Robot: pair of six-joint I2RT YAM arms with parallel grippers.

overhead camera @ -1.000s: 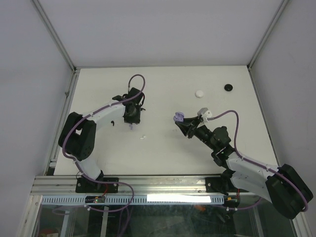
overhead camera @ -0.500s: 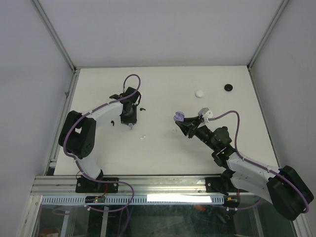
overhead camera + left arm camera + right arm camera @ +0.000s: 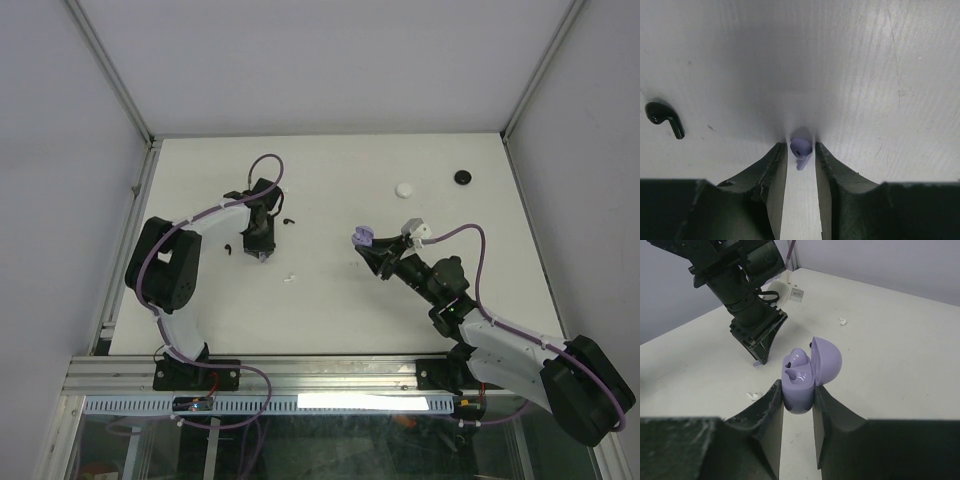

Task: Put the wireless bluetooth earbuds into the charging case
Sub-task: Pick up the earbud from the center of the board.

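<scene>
My right gripper (image 3: 370, 246) (image 3: 798, 390) is shut on an open purple charging case (image 3: 362, 238) (image 3: 799, 382), held upright above the table with its lid tipped back. One purple earbud (image 3: 801, 359) sits in the far slot and the near slot is bare. My left gripper (image 3: 263, 252) (image 3: 801, 146) is down at the table, its narrow jaws still slightly open round a second purple earbud (image 3: 801, 148) at the tips. Its stem shows in the right wrist view (image 3: 757, 363). Loose on the table are black earbuds (image 3: 290, 220) (image 3: 228, 248) (image 3: 662, 116) and white earbuds (image 3: 288, 278) (image 3: 754, 396) (image 3: 842, 321).
A white round puck (image 3: 404, 188) and a black round puck (image 3: 463, 177) lie at the back right of the white table (image 3: 330, 310). Grey walls with metal posts close in the left, back and right sides.
My left arm has shifted a little left and its elbow has swung inward. The purple earbud stays at its tips. The right arm and case have not moved.
</scene>
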